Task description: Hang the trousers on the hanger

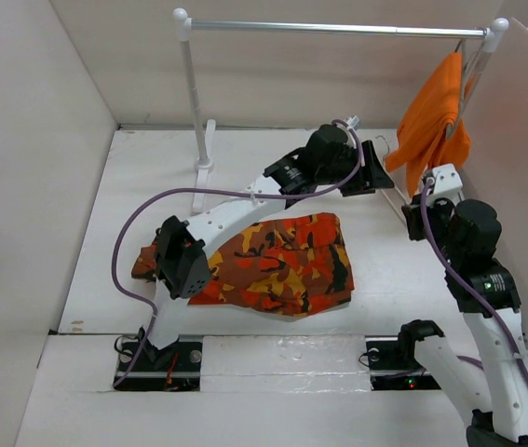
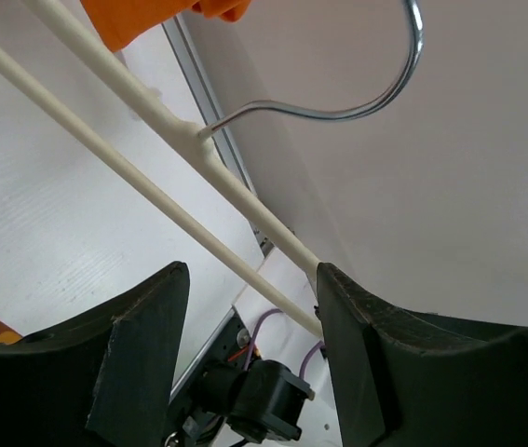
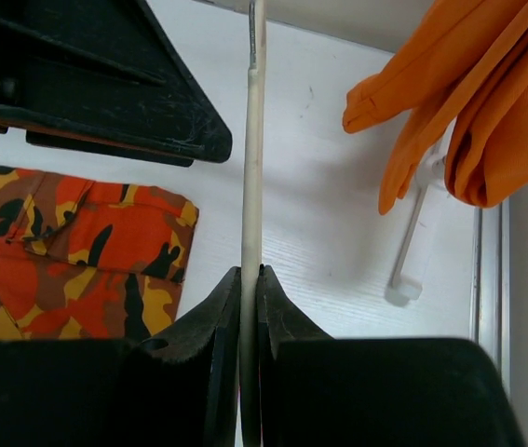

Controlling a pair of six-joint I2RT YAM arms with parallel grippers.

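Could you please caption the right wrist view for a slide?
Right gripper shut on the cream hanger; camouflage trousers lie beside it, orange garment hangs beyond.

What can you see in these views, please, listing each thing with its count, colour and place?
trousers: one, orange, red, yellow and brown camouflage, crumpled on the table between the arms.
hanger: one, cream with a silver hook, held at the right side.
orange garment: one, plain orange, hanging at the rail's right end.
rail: one, silver on white posts, far side.
table: one, white, under everything.
left gripper: one, black, open, hanger's bars between its fingers.
right gripper: one, black, shut on the hanger.
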